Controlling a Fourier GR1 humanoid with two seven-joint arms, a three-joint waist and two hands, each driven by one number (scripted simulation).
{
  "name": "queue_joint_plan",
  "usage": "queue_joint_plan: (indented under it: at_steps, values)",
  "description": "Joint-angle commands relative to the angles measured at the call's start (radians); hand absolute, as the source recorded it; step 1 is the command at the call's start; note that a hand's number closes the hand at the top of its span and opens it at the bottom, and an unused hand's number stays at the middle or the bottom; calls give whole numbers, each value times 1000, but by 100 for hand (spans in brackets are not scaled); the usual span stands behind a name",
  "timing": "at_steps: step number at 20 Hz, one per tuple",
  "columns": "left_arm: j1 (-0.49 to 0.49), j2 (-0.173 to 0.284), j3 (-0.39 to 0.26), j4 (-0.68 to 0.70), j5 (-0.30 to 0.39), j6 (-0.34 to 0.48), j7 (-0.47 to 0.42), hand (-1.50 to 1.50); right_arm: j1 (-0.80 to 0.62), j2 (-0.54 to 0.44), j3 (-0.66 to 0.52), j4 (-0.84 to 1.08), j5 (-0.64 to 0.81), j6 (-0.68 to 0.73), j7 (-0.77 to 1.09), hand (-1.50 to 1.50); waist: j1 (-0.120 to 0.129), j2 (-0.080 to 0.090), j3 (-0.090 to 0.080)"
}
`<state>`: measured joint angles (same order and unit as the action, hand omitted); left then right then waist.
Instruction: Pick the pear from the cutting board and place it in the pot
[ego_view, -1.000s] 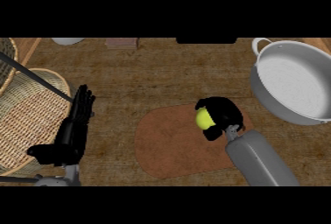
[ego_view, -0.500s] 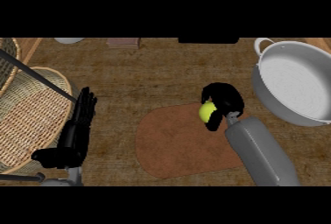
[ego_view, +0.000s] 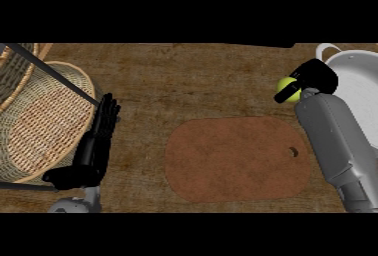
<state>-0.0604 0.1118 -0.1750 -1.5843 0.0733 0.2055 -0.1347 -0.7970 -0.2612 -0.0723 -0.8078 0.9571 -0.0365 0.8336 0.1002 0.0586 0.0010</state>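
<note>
The yellow-green pear (ego_view: 286, 87) is in my right hand (ego_view: 314, 77), whose fingers curl round it and hide its right side. Hand and pear hang over the counter just left of the pot's rim. The grey metal pot (ego_view: 353, 70) stands at the right edge, partly cut off by the view. Bare and brown, the cutting board (ego_view: 236, 157) lies at lower centre with a small hole near its right side. My left hand (ego_view: 96, 145) rests open at the left, fingers straight and pointing away from me.
A wicker basket (ego_view: 37, 120) with a dark metal frame fills the left side, right beside my left hand. Wooden counter (ego_view: 192, 80) stretches between the basket and the pot.
My right hand has lifted the pear off the cutting board and carried it up and to the right, to the pot's rim. The view has shifted; my left hand stays still.
</note>
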Motion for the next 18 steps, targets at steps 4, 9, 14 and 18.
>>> queue_joint_plan:
  at_steps: [4, 9, 14, 18]
  values:
    - [-31, -27, -50, 4, -11, -15, 13, 0, -208, -90, -22, 167, 180, -171, 256, 150, 69, 7, -2]
    - [-56, -22, -48, 12, -17, -19, 20, 0, -302, -135, 29, 256, 334, -245, 332, 150, 79, 8, -2]
    - [-62, -31, -49, 25, -22, -9, 17, 0, -371, -149, 40, 356, 446, -242, 443, 150, 71, 3, -3]
    - [-59, -7, -35, 25, -12, -29, 25, 0, -428, -176, 19, 400, 498, -241, 522, 150, 79, 5, -2]
